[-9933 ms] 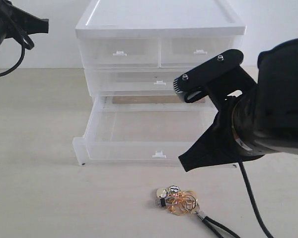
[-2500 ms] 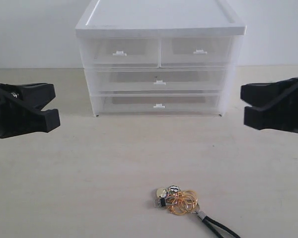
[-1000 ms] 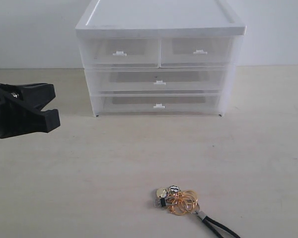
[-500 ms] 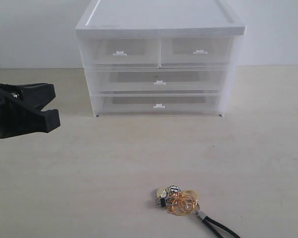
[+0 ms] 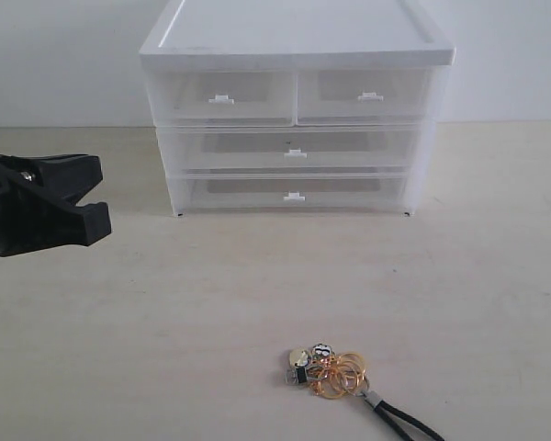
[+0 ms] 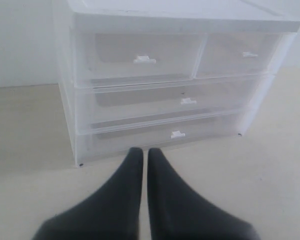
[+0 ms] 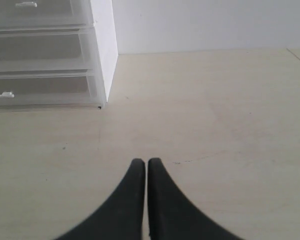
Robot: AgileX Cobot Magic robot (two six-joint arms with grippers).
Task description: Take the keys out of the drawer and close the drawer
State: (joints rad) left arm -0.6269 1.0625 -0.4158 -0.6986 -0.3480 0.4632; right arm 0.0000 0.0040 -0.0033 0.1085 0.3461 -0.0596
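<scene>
Left tool: the left tool (image 6: 140, 152) has its two dark fingers pressed together with nothing between them. It hangs at the left edge of the exterior view, well clear of the furniture, in the same pose it had a moment ago.

Right tool: the right tool (image 7: 141, 164) is likewise pressed together and empty, above bare surface (image 5: 211, 303). It has withdrawn out of the exterior view, where it showed at the right edge a couple of seconds earlier.

Drawer: the drawer (image 5: 294, 191), lowest tier of the drawer unit (image 5: 294, 37), now sits flush with the tiers above it, its tab handle (image 5: 294, 196) in line with the one on the middle drawer (image 5: 294, 147). About ten seconds ago it stood pulled well out, with the right arm in front of it.

Keys: the keys (image 5: 326, 370) lie on the surface in front of the unit, well apart from it, with the strap loop (image 5: 404, 424) trailing toward the lower edge of the view. They have not shifted across the earlier pictures.

Meaning for the task: with the keys out and the drawer pushed home, both parts look done. The arms' retreat reads as a return to rest, not as preparation for another grasp.
</scene>
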